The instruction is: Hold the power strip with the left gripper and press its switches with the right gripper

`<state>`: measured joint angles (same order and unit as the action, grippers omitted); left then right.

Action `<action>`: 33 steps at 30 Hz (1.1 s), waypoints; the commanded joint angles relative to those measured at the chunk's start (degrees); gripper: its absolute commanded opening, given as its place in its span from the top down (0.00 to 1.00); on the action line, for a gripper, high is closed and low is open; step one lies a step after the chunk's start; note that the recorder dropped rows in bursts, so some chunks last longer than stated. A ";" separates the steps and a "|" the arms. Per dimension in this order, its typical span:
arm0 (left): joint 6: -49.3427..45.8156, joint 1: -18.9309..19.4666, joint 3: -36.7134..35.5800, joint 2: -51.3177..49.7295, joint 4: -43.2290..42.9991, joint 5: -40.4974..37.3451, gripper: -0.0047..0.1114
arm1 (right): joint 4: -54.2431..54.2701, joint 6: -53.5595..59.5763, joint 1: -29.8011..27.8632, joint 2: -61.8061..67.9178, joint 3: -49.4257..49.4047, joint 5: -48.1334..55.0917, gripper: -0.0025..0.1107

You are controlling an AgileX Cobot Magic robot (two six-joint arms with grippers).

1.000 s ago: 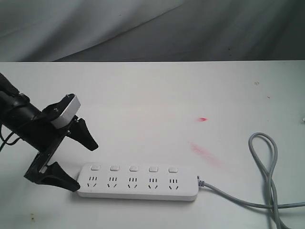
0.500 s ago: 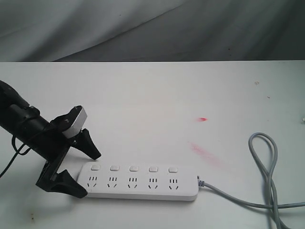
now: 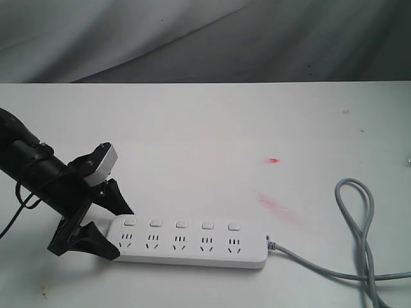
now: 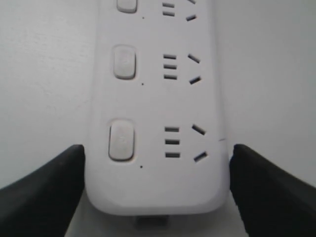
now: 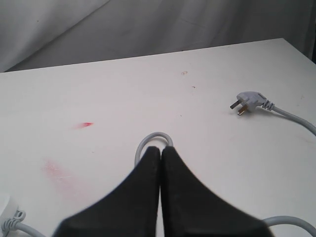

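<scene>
The white power strip (image 3: 186, 242) lies along the table's front edge, its grey cord (image 3: 359, 218) looping off to the right. A row of square switches (image 3: 181, 224) runs above the sockets. My left gripper (image 3: 121, 232) straddles the strip's left end, one black jaw on each long side. In the left wrist view the strip (image 4: 153, 98) fills the gap of that gripper (image 4: 157, 163), both jaws against its edges, beside the end switch (image 4: 121, 140). My right gripper (image 5: 161, 150) is shut and empty, away from the strip and out of the exterior view, over the cord loop (image 5: 148, 140).
Red smears (image 3: 277, 206) mark the table right of centre. The cord's plug (image 5: 249, 101) lies loose on the table on the right side. A grey cloth backdrop (image 3: 205, 38) hangs behind the table's far edge.
The left gripper came down and right onto the strip's left end, and its jaws narrowed onto the sides. The strip's left end shifted slightly.
</scene>
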<state>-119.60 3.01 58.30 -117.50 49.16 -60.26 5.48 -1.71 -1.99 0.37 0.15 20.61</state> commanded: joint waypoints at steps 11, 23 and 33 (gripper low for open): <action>-0.37 -0.25 -0.32 -0.05 -2.02 0.35 0.96 | 0.04 -0.21 -0.40 -0.37 -0.15 -0.75 0.98; -0.37 -0.25 -0.32 -0.05 -2.02 0.35 0.96 | 0.04 -0.21 -0.40 -0.37 -0.15 -0.75 0.98; -0.37 -0.25 -0.32 -0.05 -2.02 0.35 0.96 | -1.11 -0.23 -0.40 -0.37 -0.15 -29.65 0.98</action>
<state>-119.60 3.01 58.30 -117.50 48.89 -60.26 5.25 -1.71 -1.99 0.37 0.15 1.17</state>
